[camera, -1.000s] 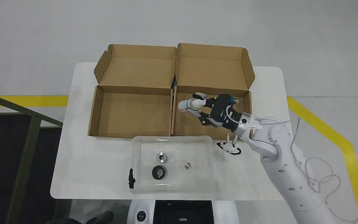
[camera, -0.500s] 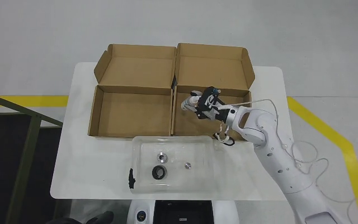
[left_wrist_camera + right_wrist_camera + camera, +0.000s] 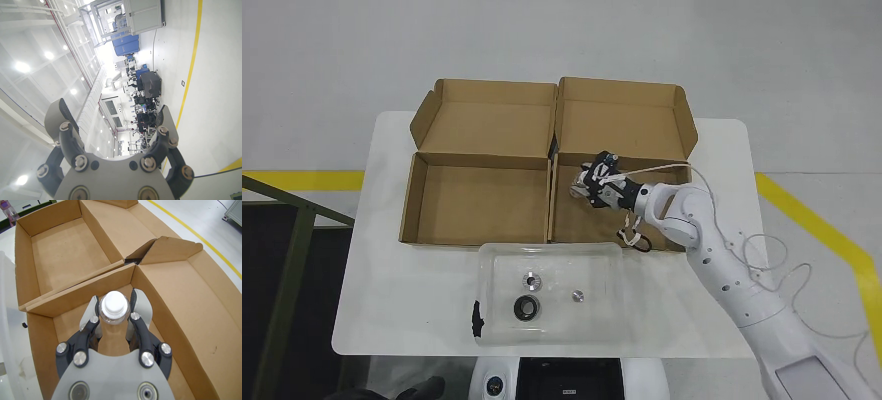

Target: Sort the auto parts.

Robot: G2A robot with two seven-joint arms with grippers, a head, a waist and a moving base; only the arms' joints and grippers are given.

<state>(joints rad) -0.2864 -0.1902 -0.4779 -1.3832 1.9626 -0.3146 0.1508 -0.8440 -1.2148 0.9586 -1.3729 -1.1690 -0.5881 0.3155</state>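
My right gripper (image 3: pixel 115 300) is shut on a small clear bottle with a white cap (image 3: pixel 115 308). It holds the bottle low inside the right cardboard box (image 3: pixel 672 215), near the wall shared with the left cardboard box (image 3: pixel 477 205). In the top view the right gripper (image 3: pixel 589 186) sits at the far-left part of that box. A clear plastic bin (image 3: pixel 552 248) in front of the boxes holds a black ring (image 3: pixel 528 307), a silver round part (image 3: pixel 531 279) and a small silver part (image 3: pixel 578 295). My left gripper (image 3: pixel 112 106) is open with nothing between its fingers, pointing up into the room.
Both boxes have their lids folded back and bare brown floors. The boxes stand side by side on the white table (image 3: pixel 382 290), with the bin against their front walls. A cable (image 3: pixel 642 245) hangs under the right wrist.
The right gripper has carried the bottle to the left and farther back, deeper into the right box toward the shared wall. The parts in the bin have not moved.
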